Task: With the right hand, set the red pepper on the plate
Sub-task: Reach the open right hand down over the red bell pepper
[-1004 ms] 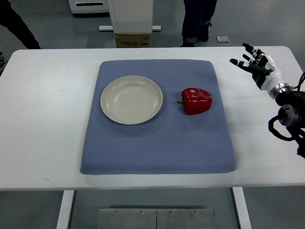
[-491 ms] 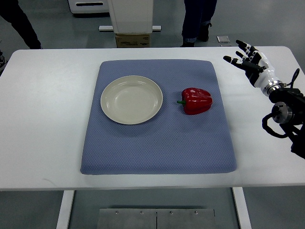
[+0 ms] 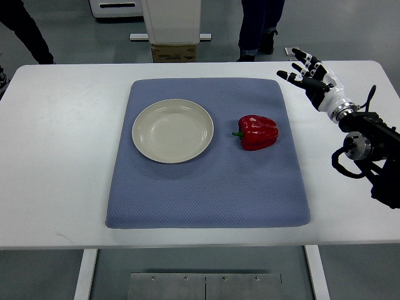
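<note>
A glossy red pepper (image 3: pixel 257 132) with a green stem pointing left lies on the blue mat (image 3: pixel 207 187), right of centre. A cream round plate (image 3: pixel 172 130) sits on the mat to the pepper's left, with nothing on it. My right hand (image 3: pixel 304 74) hovers over the table's back right, just past the mat's right corner, up and to the right of the pepper. Its fingers are spread and hold nothing. The right arm (image 3: pixel 365 147) comes in from the right edge. The left arm does not show.
The mat covers the middle of a white table (image 3: pixel 56 156). Beyond the far edge stand a white machine base (image 3: pixel 172 22), a cardboard box (image 3: pixel 174 53) and a person's legs (image 3: pixel 257 28). Another person's dark sleeve (image 3: pixel 25 28) shows at the top left.
My right hand has moved left and slightly toward the far edge, closing on the mat's back right corner. The pepper and plate have not moved.
</note>
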You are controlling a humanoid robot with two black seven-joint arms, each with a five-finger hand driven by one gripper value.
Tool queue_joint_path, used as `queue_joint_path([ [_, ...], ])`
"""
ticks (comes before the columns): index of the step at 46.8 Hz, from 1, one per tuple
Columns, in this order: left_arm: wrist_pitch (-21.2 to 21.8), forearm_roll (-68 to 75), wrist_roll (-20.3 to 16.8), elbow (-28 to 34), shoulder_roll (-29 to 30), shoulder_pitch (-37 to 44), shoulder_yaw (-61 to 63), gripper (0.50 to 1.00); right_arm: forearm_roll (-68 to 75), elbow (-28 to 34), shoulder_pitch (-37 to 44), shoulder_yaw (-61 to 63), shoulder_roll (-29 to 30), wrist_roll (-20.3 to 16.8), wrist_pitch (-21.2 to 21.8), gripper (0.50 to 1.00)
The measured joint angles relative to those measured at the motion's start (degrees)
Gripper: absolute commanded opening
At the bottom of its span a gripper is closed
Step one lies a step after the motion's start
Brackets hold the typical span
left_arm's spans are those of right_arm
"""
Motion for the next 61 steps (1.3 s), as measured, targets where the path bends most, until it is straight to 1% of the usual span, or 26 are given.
queue_joint_path([
  [3,0.0,0.0,0.0,0.0,0.0,0.0,0.0,1.0,-1.5,0.6,0.1,-0.2,-0.3,0.9,1.4,1.0],
  [8,0.0,0.0,0.0,0.0,0.0,0.0,0.0,1.0,-6.3,0.8,0.4,-0.4,-0.7,2.6,5.1,1.0],
  [13,0.0,0.0,0.0,0.0,0.0,0.0,0.0,1.0,-11.4,0.9,0.5,-0.7,-1.2,4.2,7.0,1.0],
  [18,0.0,0.0,0.0,0.0,0.0,0.0,0.0,1.0,-16.4,1.0,1.2,-4.1,-2.2,7.2,8.2,1.0],
  [22,0.0,0.0,0.0,0.0,0.0,0.0,0.0,1.0,-18.9,1.4,2.7,-8.4,-3.1,9.4,8.3,1.0],
  [31,0.0,0.0,0.0,0.0,0.0,0.0,0.0,1.0,-21.8,3.4,6.0,-19.5,-4.4,13.1,8.3,1.0],
  [39,0.0,0.0,0.0,0.0,0.0,0.0,0.0,1.0,-26.9,4.6,7.5,-24.3,-4.6,13.6,8.2,1.0],
  [61,0.0,0.0,0.0,0.0,0.0,0.0,0.0,1.0,-30.9,4.5,7.2,-25.8,-3.9,13.6,7.1,1.0],
])
